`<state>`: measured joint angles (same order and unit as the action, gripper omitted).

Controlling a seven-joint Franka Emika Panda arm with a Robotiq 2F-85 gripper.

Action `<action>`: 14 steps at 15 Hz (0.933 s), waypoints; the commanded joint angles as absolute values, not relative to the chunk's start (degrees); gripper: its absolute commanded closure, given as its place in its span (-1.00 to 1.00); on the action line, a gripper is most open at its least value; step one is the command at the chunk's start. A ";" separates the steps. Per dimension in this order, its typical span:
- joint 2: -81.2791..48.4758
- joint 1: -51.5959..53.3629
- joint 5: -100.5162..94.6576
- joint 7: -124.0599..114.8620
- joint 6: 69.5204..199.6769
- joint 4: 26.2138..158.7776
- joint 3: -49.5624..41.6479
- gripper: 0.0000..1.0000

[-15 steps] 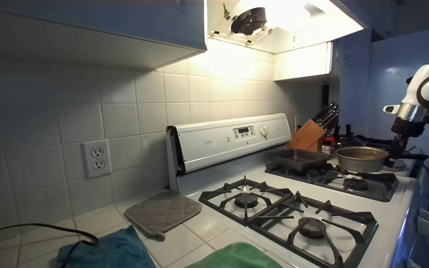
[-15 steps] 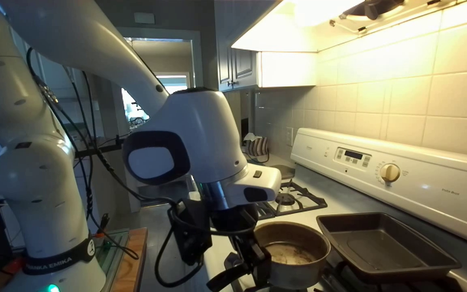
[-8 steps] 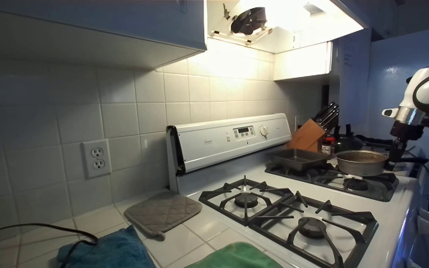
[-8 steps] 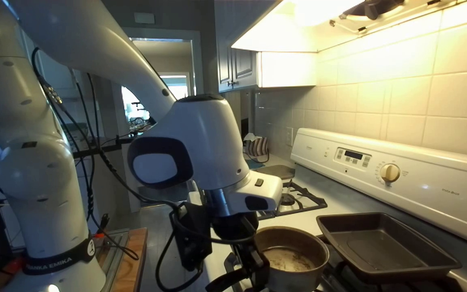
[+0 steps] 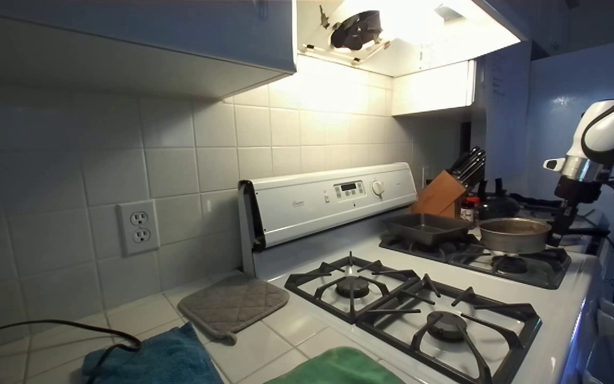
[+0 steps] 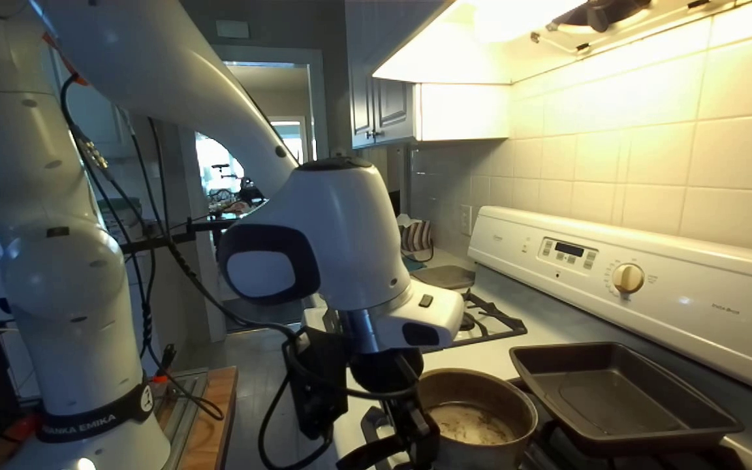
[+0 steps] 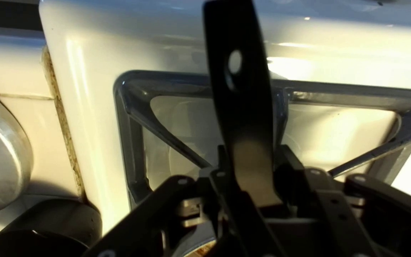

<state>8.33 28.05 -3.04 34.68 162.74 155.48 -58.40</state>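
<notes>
A worn metal saucepan is over the far front burner, level or nearly so. Whether its base touches the grate I cannot tell. Its black handle, with a hole near the end, runs up between the fingers in the wrist view. My gripper is shut on that handle, one finger on each side. An exterior view shows the stained inside of the saucepan close beside the gripper. Only a sliver of the pan's inside shows at the bottom of the wrist view; the fingers hide the handle's base.
A dark baking pan sits on the rear burner beside the saucepan. Behind stands a knife block. Nearer burner grates, a grey pot holder, a blue towel and a green cloth lie in front.
Arm and saucepan have come down together. In the exterior views they have hardly shifted sideways. The grip on the handle has stayed.
</notes>
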 commanded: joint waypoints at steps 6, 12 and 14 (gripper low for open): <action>4.76 34.63 5.64 38.31 163.24 153.67 -62.83 0.79; 2.66 36.97 9.72 39.98 162.63 152.69 -64.19 0.79; 2.14 37.43 11.20 40.69 162.69 152.48 -64.33 0.79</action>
